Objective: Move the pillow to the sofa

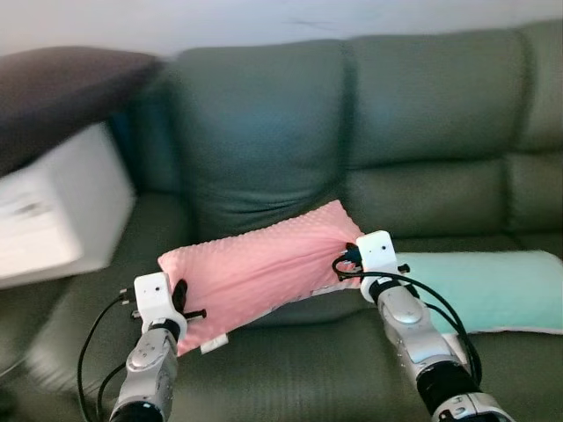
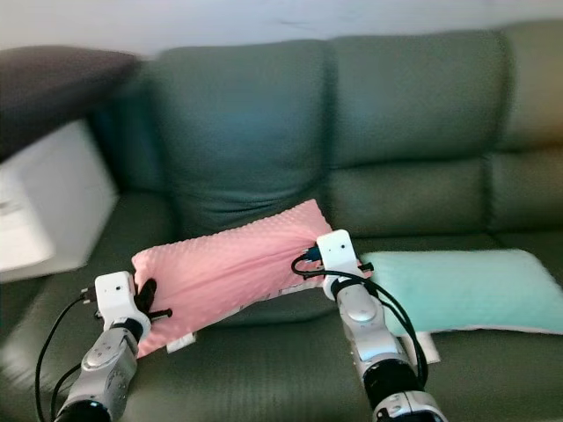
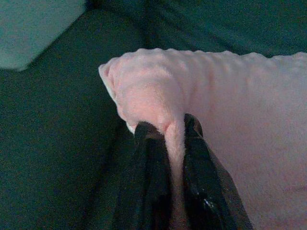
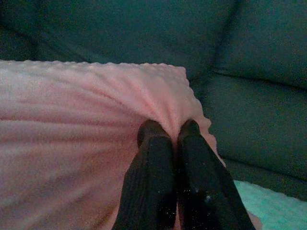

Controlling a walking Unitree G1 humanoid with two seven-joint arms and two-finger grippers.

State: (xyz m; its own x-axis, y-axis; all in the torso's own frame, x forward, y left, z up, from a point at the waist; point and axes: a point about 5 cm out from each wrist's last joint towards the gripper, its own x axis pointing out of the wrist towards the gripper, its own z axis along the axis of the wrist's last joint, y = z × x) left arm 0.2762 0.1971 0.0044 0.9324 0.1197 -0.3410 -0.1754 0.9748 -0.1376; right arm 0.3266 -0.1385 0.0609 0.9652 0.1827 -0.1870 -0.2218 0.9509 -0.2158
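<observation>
At the far left of the frame, a white box (image 1: 53, 215) is sitting at the sofa's left armrest with a dark cushion (image 1: 62, 83) lying across the top of it, well apart from the work.

Moving right, the left gripper (image 3: 168, 143) is pinching the lower left corner of the pink pillow (image 1: 264, 268); in its wrist view a fold of pink fabric is bunching up between the two black fingers (image 3: 148, 167), so the jaws are clenching on cloth. The pillow is hanging between the two arms in the lower middle of the frame, just in front of the green sofa (image 1: 264, 132) and over its seat. Its long axis is running from lower left up to the right, tilted, with the left end sitting lower.

At the upper right end, the right gripper (image 4: 169, 139) is likewise squeezing a gather of the pillow's edge, fingers nearly together with fabric puckering around them. Both arms are sharing the load, one at each end.

The seat is lying directly beneath and beyond the pillow, so I judge a short lowering forward is what remains.

Further right, a pale green pillow (image 1: 488, 290) is already lying flat on the seat, just beside the right arm; it could be crowding the pink one's right end on landing.
</observation>
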